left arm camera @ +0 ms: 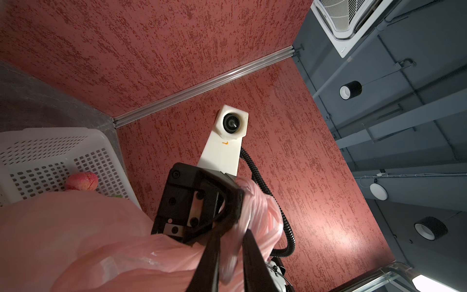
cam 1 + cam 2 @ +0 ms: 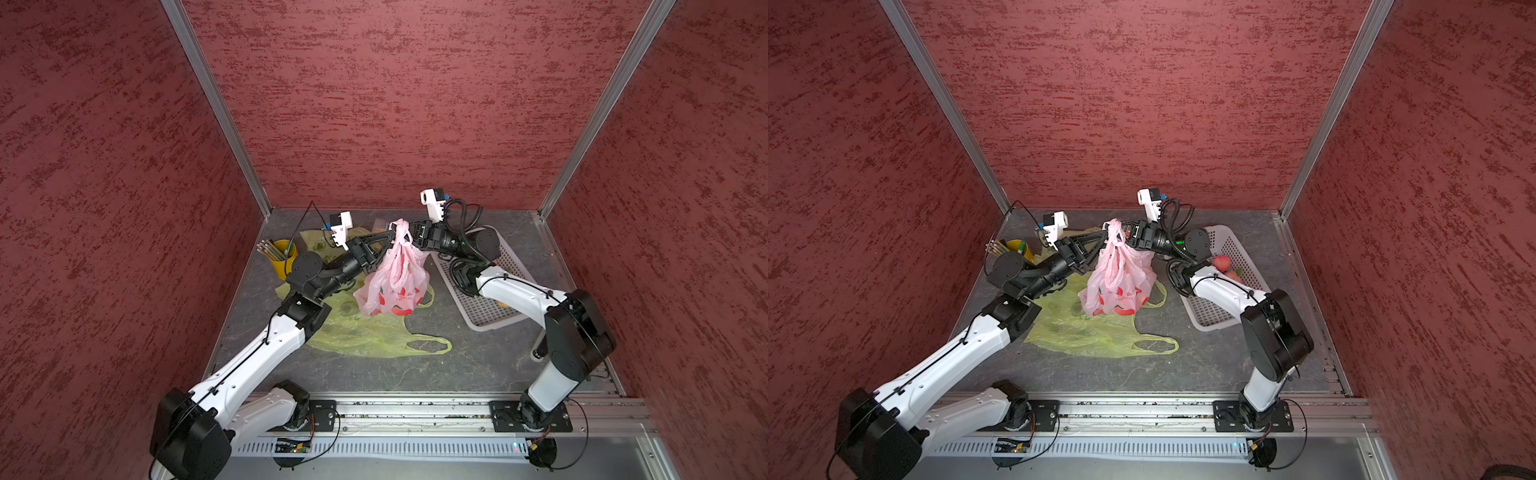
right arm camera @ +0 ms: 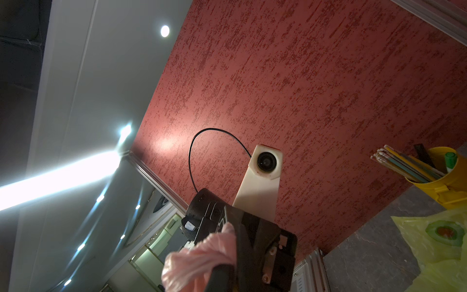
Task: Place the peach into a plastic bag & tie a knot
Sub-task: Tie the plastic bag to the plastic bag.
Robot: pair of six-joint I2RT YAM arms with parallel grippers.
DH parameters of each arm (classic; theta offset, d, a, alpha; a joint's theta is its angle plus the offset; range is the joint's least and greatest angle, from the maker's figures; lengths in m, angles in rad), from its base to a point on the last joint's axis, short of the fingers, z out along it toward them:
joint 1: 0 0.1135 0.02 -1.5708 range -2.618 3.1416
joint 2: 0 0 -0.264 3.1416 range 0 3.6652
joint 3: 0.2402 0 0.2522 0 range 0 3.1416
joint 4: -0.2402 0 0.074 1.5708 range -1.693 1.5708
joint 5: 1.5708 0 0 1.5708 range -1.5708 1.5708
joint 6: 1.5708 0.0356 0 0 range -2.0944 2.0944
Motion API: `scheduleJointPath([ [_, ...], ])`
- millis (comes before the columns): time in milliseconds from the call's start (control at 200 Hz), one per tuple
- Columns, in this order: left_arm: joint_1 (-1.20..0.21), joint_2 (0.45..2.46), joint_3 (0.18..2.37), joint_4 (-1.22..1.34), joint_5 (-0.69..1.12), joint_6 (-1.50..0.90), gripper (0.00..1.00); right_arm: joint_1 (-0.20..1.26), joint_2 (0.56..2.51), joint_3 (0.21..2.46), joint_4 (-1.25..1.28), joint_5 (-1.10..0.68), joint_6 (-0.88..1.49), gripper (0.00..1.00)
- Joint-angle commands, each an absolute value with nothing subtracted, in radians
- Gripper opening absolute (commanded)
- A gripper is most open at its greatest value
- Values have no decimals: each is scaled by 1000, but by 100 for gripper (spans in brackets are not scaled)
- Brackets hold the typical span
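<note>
A pink plastic bag with red print hangs over a flat yellow-green plastic bag on the dark tabletop. The left jaws are closing and the right jaws are closed on its bunched handles. One pink peach lies in the white perforated basket. What the pink bag holds cannot be told.

Top views evenly lit, sharp; right wrist view: ceiling strip light glaring, streaked.
</note>
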State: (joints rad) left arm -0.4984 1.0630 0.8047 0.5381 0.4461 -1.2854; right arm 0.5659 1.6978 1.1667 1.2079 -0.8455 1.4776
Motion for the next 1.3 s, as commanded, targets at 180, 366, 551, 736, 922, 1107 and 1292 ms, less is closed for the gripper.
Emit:
scheduleJointPath([
  [180,-492,1084,809,546,446,-1271,13,573,1668,1157,1248,-838,1483,0],
  [366,-490,1112,803,566,455,-1279,6,580,1652,1126,1192,-836,1432,0],
  [551,-468,1114,752,606,464,-1298,0,580,1619,1084,1054,-836,1314,0],
  [736,-426,1093,671,602,480,-1281,0,562,1585,1064,804,-824,1121,9],
  [922,-370,1048,592,577,484,-1275,0,530,1532,1040,546,-778,942,37],
  [1107,-348,1012,609,515,503,-1239,0,520,1445,1037,338,-708,812,50],
  [1292,-347,1003,621,492,508,-1223,0,553,1380,1068,304,-744,829,43],
])
